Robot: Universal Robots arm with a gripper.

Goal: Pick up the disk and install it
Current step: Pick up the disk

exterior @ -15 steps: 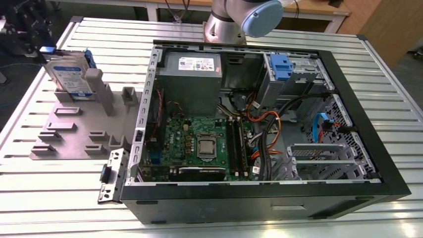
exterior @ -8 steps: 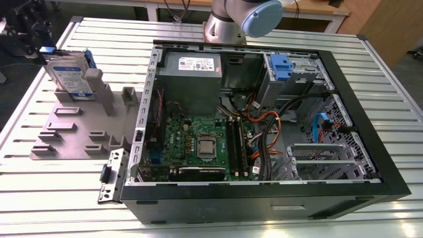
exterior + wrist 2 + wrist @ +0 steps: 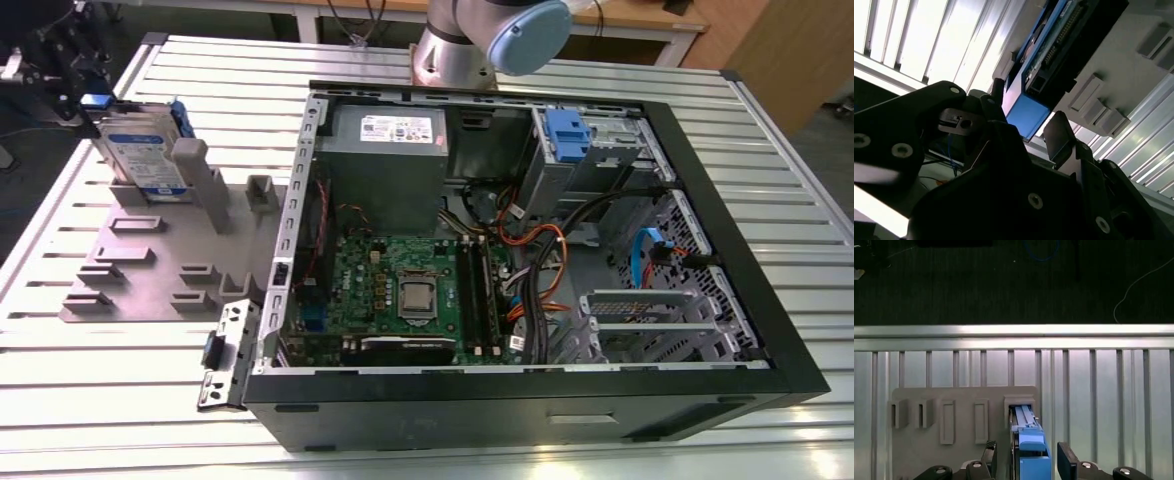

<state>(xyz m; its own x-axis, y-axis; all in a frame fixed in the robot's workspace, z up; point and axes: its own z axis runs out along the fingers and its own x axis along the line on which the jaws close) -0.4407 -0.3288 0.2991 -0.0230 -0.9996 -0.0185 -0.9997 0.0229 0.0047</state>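
While silver blue-framed disk [image 3: 140, 150] stands upright in grey slotted holder [image 3: 134, 278], black jaws flank it, parted.

The gripper [image 3: 1025, 456] hangs pointing downward (its fingers spread apart)

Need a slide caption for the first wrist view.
Open hand straddling the upright disk slotted in the grey holder on the slatted table, one finger each side.
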